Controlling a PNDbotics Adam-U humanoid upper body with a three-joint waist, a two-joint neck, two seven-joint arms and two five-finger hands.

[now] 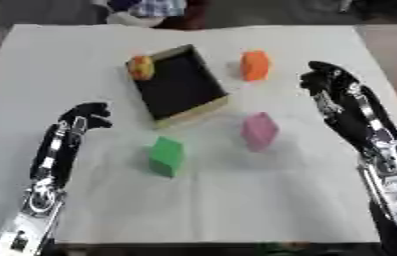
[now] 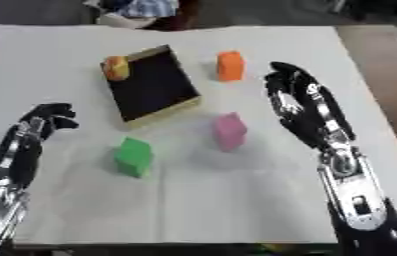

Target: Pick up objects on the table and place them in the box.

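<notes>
A shallow box (image 1: 178, 85) with a black inside and pale wooden rim lies askew at the table's middle back. An orange-yellow object (image 1: 140, 67) rests at its far left corner, on or against the rim. An orange block (image 1: 254, 65) stands right of the box. A pink block (image 1: 258, 131) lies in front of the box's right side, a green block (image 1: 166, 156) further front. My left hand (image 1: 86, 116) hovers left of the green block, fingers curled, holding nothing. My right hand (image 2: 291, 92) is raised right of the pink block, fingers relaxed and empty.
A white cloth covers the table (image 1: 228, 200). Its bare wooden top shows along the right edge (image 1: 394, 55). Somebody's clothing shows past the far edge (image 1: 153, 10), away from the objects.
</notes>
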